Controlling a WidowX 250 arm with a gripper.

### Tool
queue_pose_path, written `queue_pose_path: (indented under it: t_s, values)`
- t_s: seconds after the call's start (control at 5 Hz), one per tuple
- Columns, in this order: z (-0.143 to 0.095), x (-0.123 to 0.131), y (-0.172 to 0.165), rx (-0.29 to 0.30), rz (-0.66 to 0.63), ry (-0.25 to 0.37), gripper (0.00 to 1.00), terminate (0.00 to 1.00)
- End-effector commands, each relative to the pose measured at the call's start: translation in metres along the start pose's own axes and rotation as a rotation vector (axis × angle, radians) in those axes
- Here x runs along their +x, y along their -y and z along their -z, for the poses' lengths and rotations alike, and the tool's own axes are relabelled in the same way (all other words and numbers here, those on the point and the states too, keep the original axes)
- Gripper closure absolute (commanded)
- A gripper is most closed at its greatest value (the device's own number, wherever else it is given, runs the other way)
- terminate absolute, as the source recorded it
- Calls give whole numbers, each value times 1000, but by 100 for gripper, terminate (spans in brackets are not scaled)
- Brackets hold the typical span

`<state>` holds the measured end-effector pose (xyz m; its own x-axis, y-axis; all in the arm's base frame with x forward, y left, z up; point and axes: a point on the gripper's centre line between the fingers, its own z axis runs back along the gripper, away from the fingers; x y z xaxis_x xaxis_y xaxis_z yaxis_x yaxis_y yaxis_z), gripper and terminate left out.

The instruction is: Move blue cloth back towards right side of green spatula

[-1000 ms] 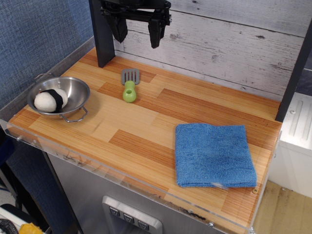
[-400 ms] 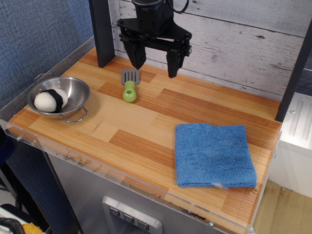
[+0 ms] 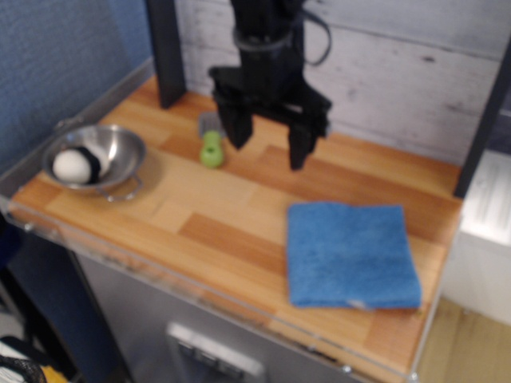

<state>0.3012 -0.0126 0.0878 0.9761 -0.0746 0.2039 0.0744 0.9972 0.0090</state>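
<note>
Observation.image: the approach is judged underway; the gripper (image 3: pixel 270 148), jaws apart, must be lowered onto the blue cloth (image 3: pixel 350 254) near the front right corner.

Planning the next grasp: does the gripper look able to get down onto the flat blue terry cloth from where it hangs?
Probably yes. The gripper hangs open above the wooden counter, and the blue cloth lies uncovered with nothing on it.
</note>
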Motion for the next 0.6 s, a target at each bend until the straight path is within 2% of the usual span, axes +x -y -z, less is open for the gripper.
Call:
queue_pose_path:
  t_s: [0.0, 0.4]
  values:
    - [6, -16, 37, -16, 152, 39, 0, 0]
    - [29, -32, 67, -1, 268, 1, 0, 0]
